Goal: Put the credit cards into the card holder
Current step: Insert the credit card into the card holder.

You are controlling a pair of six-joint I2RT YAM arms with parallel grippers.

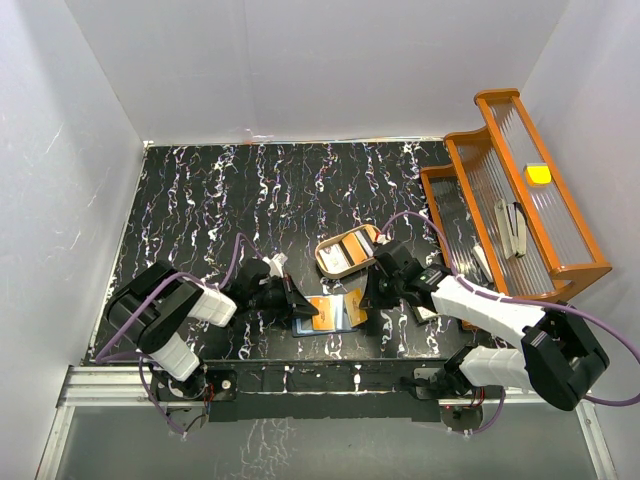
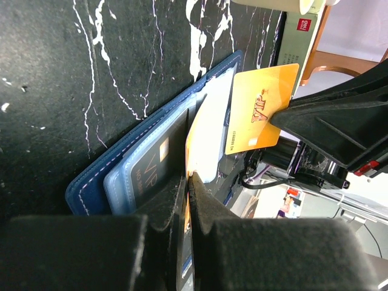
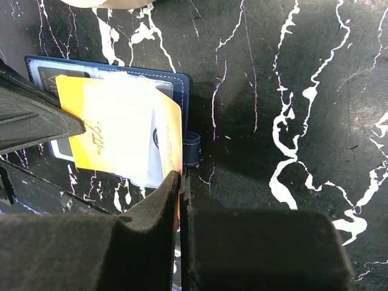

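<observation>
- Right wrist: caught right tool [image 3: 180,176] shut on edge of orange card [image 3: 79,151]; seemed thin, stiff, slick.
- Spotted left tool [image 2: 189,177] shut on another orange card.

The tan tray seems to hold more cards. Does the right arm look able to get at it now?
Probably yes: the tray lies just beyond the right hand, nothing between. But that hand is shut on the orange card, so it must let go first.

Left pincer [image 1: 298,300] and right pincer [image 1: 368,295] block both sides of the card holder [image 1: 330,325], tan tray [image 1: 322,258] behind it.
</observation>
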